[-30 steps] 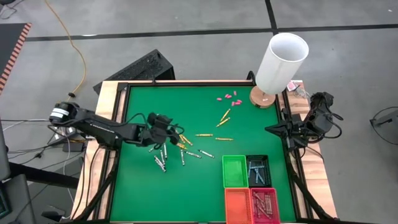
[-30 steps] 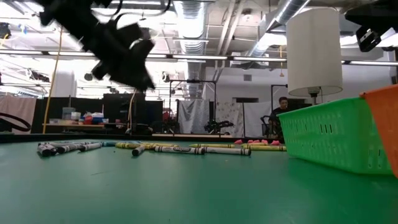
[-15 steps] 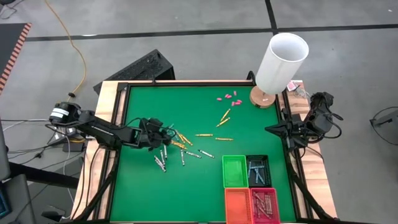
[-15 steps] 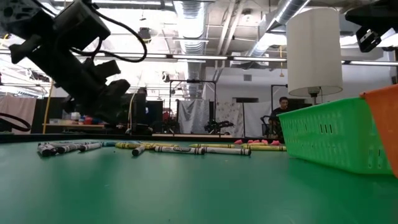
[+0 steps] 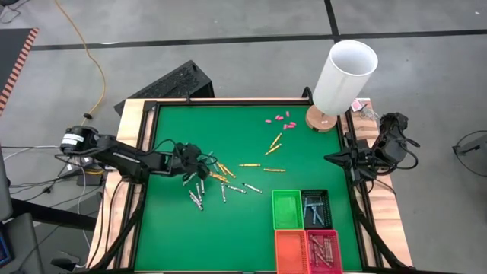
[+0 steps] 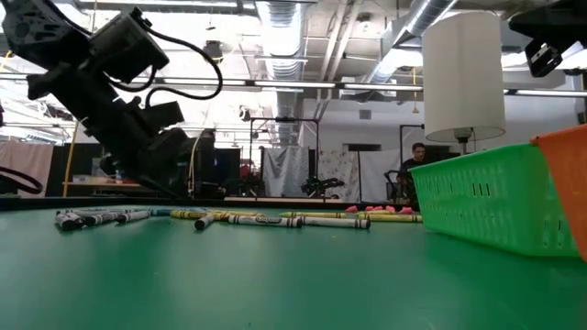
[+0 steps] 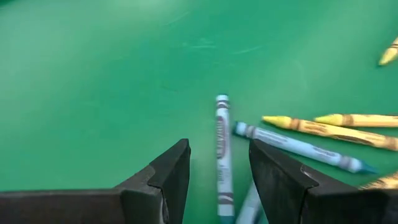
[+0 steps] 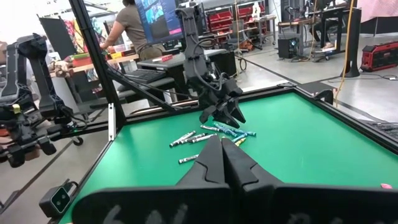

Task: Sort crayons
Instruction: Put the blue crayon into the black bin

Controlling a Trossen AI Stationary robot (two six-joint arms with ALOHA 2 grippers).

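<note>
Your left gripper (image 7: 219, 171) sits low over the table (image 5: 228, 228), at the left-centre of the high view, with its fingers standing apart and nothing between them but a light blue crayon and part of another lying on the felt. In the left wrist view that light blue crayon (image 7: 222, 149) runs straight up the gap from the bottom edge toward the middle of the frame, so its long axis lies along your line of reach and across the closing direction of the fingers, which is the alignment you want for a pinch across its width; I judge a short drop would put the fingertips on either side of it. A third blue crayon (image 7: 305, 148) lies just beside it toward the right of that frame, slanting down to the lower right, close by the right-hand finger, so watch that you do not catch both. Beyond it lie yellow crayons (image 7: 339, 129). In the high view the rest of the crayon pile (image 5: 217, 181) spreads rightward from your gripper, with the sorting bins (image 5: 304, 228) at the lower right. Your right gripper (image 8: 221, 163) is pressed together, parked off the right edge, well apart from everything; the left arm is plainly nearer.
</note>
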